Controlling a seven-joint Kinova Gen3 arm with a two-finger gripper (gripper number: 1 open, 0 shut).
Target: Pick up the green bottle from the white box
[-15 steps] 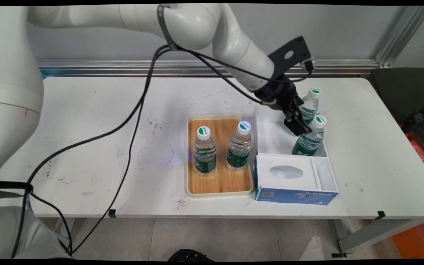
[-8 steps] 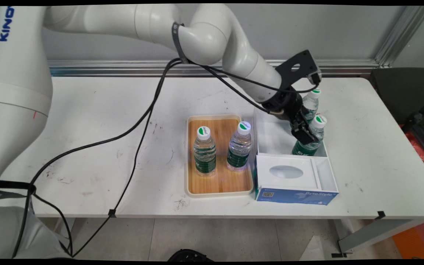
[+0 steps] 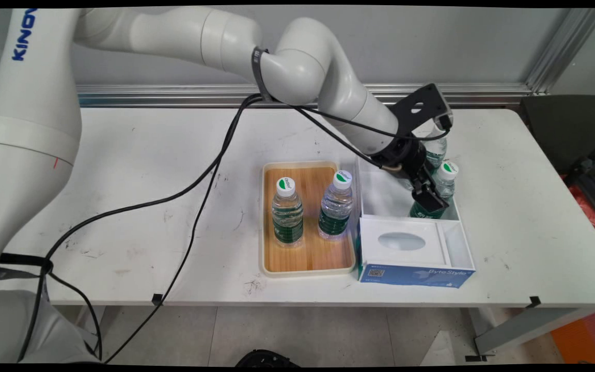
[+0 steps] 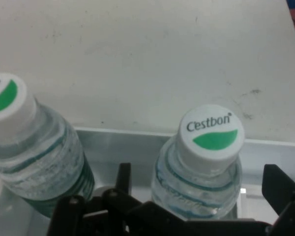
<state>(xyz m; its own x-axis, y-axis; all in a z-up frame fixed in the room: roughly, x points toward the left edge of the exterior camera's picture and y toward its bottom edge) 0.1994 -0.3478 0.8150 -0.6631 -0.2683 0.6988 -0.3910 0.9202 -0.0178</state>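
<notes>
Two water bottles with white and green caps stand along the right side of an open white box (image 3: pixel 380 194). My gripper (image 3: pixel 428 199) reaches down into that box, against the left side of the nearer bottle (image 3: pixel 443 187). In the hand view this bottle (image 4: pixel 211 140), its cap reading Cestbon, stands between my two fingers (image 4: pixel 123 179), with a gap on each side. The gripper (image 4: pixel 201 184) is open around it. The other bottle (image 4: pixel 24 137) stands to the left in the hand view; in the main view that bottle (image 3: pixel 436 151) is partly hidden behind the hand.
A wooden tray (image 3: pixel 308 253) left of the box carries two more bottles, one (image 3: pixel 287 212) on its left and one (image 3: pixel 336 206) on its right. A blue and white tissue box (image 3: pixel 413 258) sits against the white box's near side. Black cables (image 3: pixel 194 206) hang over the table's left half.
The arm has come down and forward, lowering the gripper a little at the nearer bottle's side. The bottles have not moved.
</notes>
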